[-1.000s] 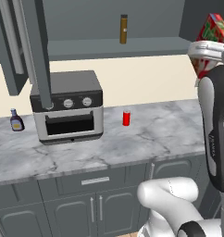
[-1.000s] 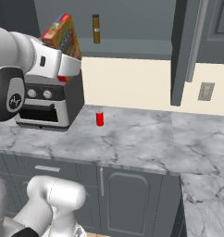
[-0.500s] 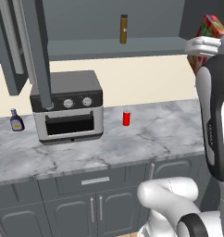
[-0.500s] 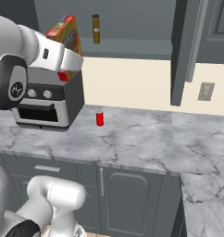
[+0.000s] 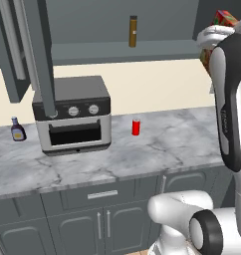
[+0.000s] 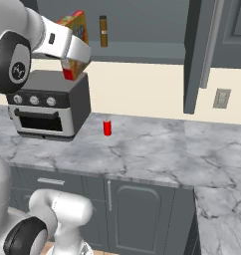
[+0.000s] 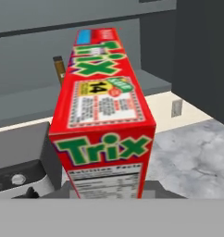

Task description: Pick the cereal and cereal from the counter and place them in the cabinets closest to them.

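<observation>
My gripper (image 6: 68, 50) is shut on a red and green cereal box (image 6: 77, 31), held high in the air in front of the open cabinet's grey shelf (image 6: 142, 51). The box is tilted, with one end toward the shelf. From the left base view the same cereal box (image 5: 225, 19) peeks out behind my raised arm at the top right. In the hand view the cereal box (image 7: 104, 115) stretches away from the camera and hides the fingertips. The marble counter (image 6: 152, 149) lies well below the box.
A brown bottle (image 6: 103, 31) stands on the cabinet shelf. A toaster oven (image 6: 48, 107), a small red can (image 6: 107, 127) and a dark bottle (image 5: 17, 130) stand on the counter. Open cabinet doors (image 5: 40, 55) (image 6: 197, 55) hang at the sides.
The arm has lifted the held cereal box a little higher and swung it closer to the cabinet shelf. The things on the counter have not moved.
</observation>
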